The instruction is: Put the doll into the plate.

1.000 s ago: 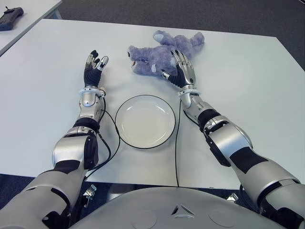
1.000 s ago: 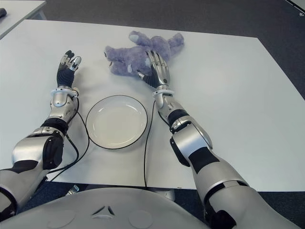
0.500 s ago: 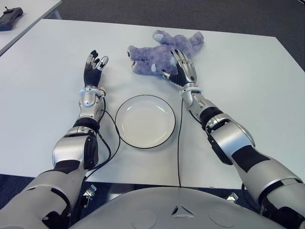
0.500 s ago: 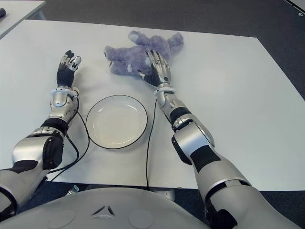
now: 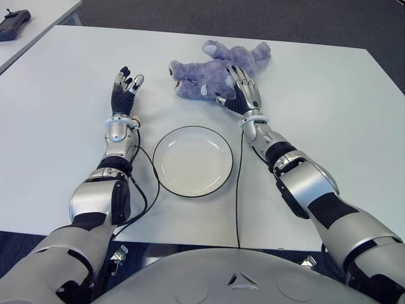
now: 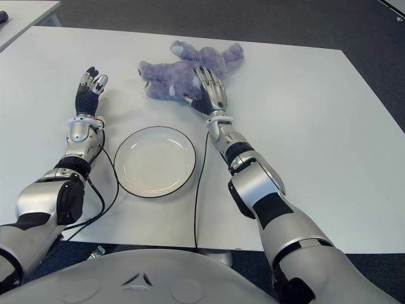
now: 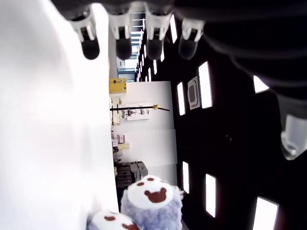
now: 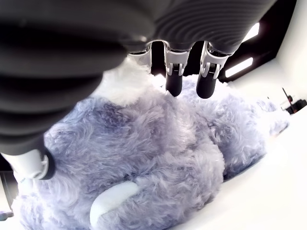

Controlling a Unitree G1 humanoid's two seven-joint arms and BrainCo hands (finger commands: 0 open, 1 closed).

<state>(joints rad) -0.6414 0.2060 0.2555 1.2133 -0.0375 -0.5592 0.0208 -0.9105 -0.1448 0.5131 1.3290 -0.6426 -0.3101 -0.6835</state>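
Over the last second my right hand [image 5: 241,92] has stayed still over the fluffy purple plush doll [image 5: 209,73] lying on the white tabletop [image 5: 329,114], fingers still spread, nothing gripped; the round white black-rimmed plate [image 5: 192,160] waits behind my wrist, my open left hand [image 5: 124,88] idle beyond it.

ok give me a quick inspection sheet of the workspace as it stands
surface: white table, bare apart from what is listed below
job's things: purple plush doll lying at the far side of the table; white plate with a dark rim nearer the robot, nothing in it
clutter: nothing seen on this table
hands: right hand over the doll, fingers spread, not closed on it; left hand left of the doll, fingers open, holding nothing
cables: black cable running along the right forearm to the table's near edge; another looping beside the left forearm
surroundings: second white table at far left with a dark device on it; dark floor beyond
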